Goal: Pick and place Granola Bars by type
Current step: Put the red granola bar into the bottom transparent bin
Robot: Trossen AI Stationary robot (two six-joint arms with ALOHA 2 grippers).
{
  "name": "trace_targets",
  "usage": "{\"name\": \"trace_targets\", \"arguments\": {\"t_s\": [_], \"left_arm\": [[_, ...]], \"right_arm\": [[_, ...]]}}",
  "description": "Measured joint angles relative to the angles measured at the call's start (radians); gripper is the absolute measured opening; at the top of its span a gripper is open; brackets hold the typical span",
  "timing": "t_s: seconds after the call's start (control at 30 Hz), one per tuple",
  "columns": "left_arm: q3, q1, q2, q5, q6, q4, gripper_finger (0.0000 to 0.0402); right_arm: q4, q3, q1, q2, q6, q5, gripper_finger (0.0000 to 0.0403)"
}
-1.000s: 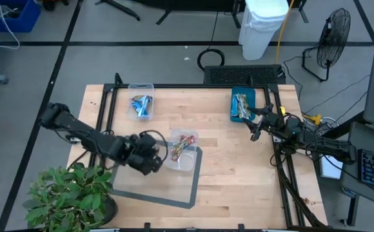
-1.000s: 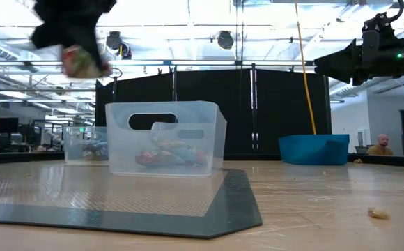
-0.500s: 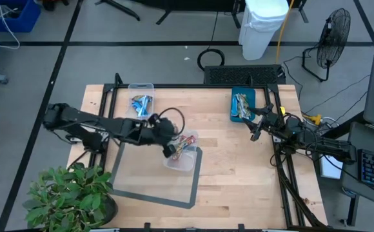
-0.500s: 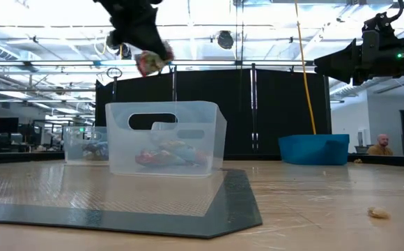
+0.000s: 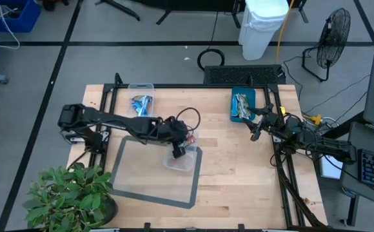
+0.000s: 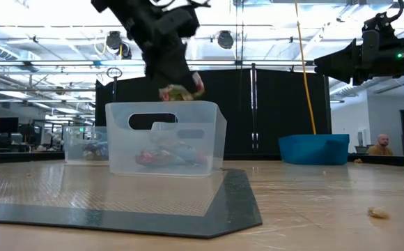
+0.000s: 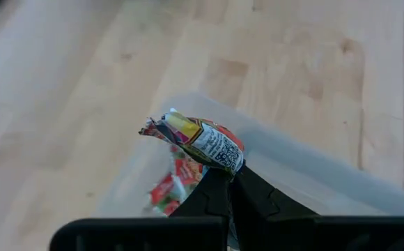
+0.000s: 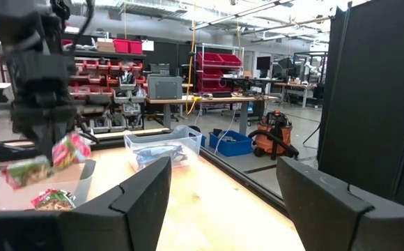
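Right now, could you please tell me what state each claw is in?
Left claw: closed on a red-and-green shiny wrapped granola bar, above the clear plastic tub.
Right claw: open, empty.

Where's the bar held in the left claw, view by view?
High: bar at table centre, over the clear tub.
Low: upper middle, just above the tub's rim.
Left wrist: centre, pinched in the left claw, tub below.
Right wrist: far left, hanging over the tub.
Shared landmark: that clear tub of red-and-green bars.
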State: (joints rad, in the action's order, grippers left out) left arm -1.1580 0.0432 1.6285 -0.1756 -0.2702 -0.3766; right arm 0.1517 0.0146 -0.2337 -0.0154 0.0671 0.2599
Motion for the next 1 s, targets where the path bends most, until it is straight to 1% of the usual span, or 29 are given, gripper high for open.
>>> {"name": "trace_targets", "arguments": {"t_s": [0.2,0.43,0.57,0.67,1.0], "left_arm": [[0.0,0.005,0.086,0.081,-0.025,0.075,0.0005],[0.0,0.02,0.16,0.124,-0.097,0.111,0.0005],[0.0,0.025,0.183,0.126,-0.199,0.12,0.0007],[0.0,0.025,0.186,0.126,-0.245,0.121,0.0009],[0.0,0.044,0.186,0.121,-0.263,0.12,0.0005]], "right_arm": [[-0.001,0.0,0.0,0.0,0.0,0.0,0.0251],[0.0,0.0,0.0,0.0,0.0,0.0,0.0251],[-0.002,0.0,0.0,0.0,0.0,0.0,0.0251],[-0.001,0.0,0.0,0.0,0.0,0.0,0.0251],[0.0,0.0,0.0,0.0,0.0,0.0,0.0251]]}}
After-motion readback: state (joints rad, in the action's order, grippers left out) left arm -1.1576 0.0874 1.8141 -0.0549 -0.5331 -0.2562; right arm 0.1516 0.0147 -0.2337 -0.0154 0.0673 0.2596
